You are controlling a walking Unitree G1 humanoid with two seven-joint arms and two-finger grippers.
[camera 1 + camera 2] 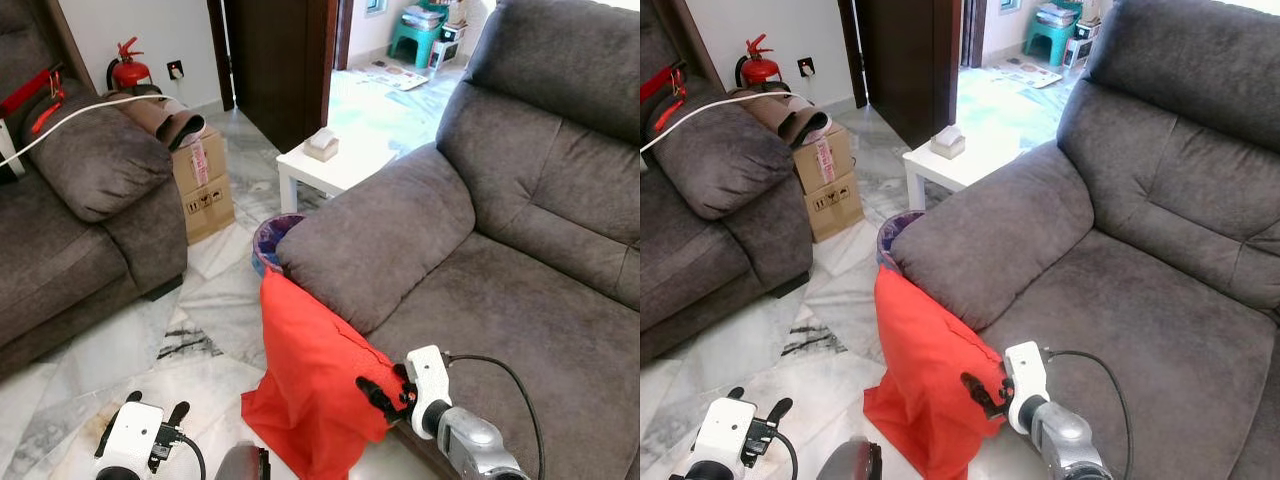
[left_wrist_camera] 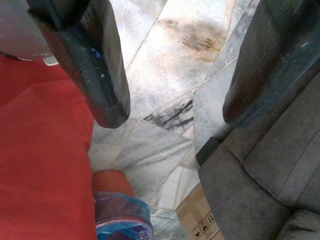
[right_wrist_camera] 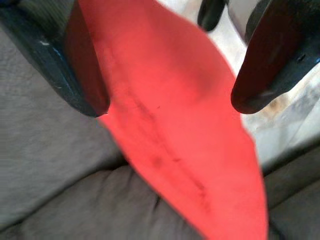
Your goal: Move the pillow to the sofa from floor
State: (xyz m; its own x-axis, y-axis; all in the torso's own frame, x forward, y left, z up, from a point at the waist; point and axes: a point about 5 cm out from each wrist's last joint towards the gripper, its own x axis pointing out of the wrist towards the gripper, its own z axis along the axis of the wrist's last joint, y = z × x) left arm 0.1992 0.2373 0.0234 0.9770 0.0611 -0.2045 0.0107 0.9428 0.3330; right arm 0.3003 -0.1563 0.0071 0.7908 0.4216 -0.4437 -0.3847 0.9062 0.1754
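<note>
Right wrist view: my right gripper (image 3: 170,102) stood wide, its black fingers (image 3: 75,70) straddling the soft red fabric pillow (image 3: 170,125).
Pillow: slumped upright on the veined marble floor (image 1: 200,310), leaning against the plush grey sofa (image 1: 480,300).
Left gripper (image 2: 172,107): spread wide over tiles.

No text is legible; the cardboard box (image 1: 203,178) bears black handling symbols and a pink-and-white label strip.
</note>
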